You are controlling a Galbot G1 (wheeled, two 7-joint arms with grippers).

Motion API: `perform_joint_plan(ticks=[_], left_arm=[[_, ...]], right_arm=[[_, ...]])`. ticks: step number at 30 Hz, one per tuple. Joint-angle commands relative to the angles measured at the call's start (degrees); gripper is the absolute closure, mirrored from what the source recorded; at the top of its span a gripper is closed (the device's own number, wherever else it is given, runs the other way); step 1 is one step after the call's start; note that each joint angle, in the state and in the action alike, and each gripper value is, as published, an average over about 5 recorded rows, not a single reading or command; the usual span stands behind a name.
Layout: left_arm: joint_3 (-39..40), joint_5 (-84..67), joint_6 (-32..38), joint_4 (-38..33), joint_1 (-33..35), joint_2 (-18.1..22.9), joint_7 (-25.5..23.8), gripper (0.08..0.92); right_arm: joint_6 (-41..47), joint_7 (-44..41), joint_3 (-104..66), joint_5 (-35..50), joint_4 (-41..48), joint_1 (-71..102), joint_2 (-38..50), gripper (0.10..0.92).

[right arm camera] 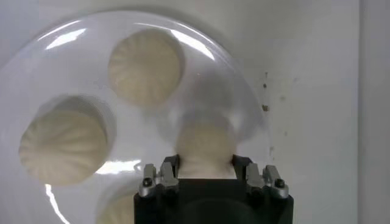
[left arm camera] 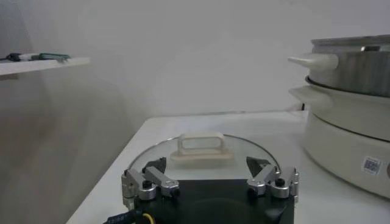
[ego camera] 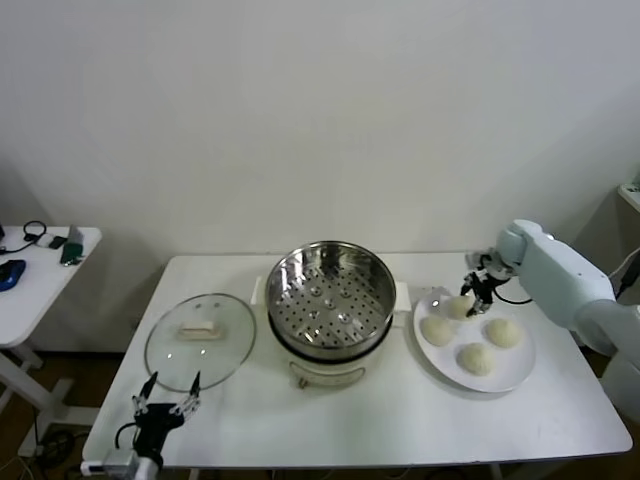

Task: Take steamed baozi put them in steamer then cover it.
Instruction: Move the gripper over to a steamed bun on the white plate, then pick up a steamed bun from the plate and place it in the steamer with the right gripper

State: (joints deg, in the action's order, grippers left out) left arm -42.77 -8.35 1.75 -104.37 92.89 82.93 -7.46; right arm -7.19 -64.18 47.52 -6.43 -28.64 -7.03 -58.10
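Four creamy-white baozi are at a white plate (ego camera: 523, 368) right of the steamer (ego camera: 330, 298), an empty steel pot with a perforated tray on a cream base. My right gripper (ego camera: 478, 290) is over the plate's back edge, shut on one baozi (right arm camera: 206, 148), which fills the space between its fingers. The other three (ego camera: 437, 329) (ego camera: 503, 332) (ego camera: 475, 358) lie on the plate. The glass cover (ego camera: 200, 340) with its cream handle (left arm camera: 201, 148) lies flat on the table left of the steamer. My left gripper (ego camera: 168, 408) is open and empty at the cover's near edge.
The steamer's side handle (left arm camera: 314, 60) and base (left arm camera: 350, 140) stand to the right of the left gripper. A small white side table (ego camera: 40, 265) with cables and small items stands beyond the table's left edge. A white wall is behind.
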Motion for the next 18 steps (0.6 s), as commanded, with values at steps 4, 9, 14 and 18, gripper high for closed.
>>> perform_joint_plan(ticks=[4, 9, 14, 18], left_arm=[[0.05, 0.44, 0.55, -0.41, 0.64, -0.15, -0.02, 0.177], [0.13, 0.89, 0.78, -0.45, 0.69, -0.34, -0.04, 0.177], [0.11, 1.14, 0.79, -0.84, 0.66, -0.50, -0.10, 0.177], [0.10, 1.10, 0.82, -1.14, 0.59, -1.02, -0.11, 0.177]], right_arm=[[-1.40, -2.71, 18.83, 14.80, -15.39, -19.83, 5.28, 0.431], [-7.39, -3.65, 29.48, 19.37, -24.77, -36.26, 3.57, 0.431], [-17.09, -1.84, 32.96, 23.14, -33.62, -44.81, -2.48, 0.431], [-22.92, 0.57, 34.33, 20.35, -40.78, -45.18, -7.59, 0.431]])
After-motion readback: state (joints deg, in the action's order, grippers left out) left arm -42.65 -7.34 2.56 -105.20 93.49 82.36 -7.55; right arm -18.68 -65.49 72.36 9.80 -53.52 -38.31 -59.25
